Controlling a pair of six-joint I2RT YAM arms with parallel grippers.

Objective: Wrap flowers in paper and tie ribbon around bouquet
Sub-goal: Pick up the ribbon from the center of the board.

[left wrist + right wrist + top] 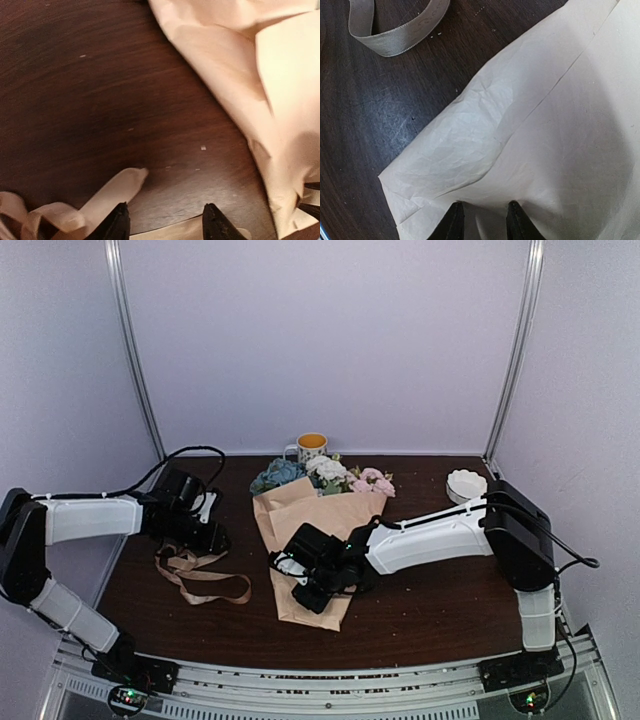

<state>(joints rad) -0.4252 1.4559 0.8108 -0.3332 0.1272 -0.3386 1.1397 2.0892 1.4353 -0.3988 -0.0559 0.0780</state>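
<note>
Dark wooden table (430,610), lavender walls behind. At left, the left gripper (162,217) hovers, fingers parted and released, over a tan ribbon (200,575). The bouquet (320,530) lies at centre, flowers (325,475) at its far end. The right gripper (485,215) rests on its peach paper (560,125); whether it grasps is unclear.

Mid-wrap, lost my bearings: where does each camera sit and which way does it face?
Top external: fixed above and behind the bases, looking down across the table at the bouquet; left arm and right arm both show.
Left wrist: on the left arm, aimed down at the ribbon; its two fingertips show.
Right wrist: on the right arm, aimed down at the paper; its fingertips show.
Shared: both wrist views catch ribbon and paper.
</note>
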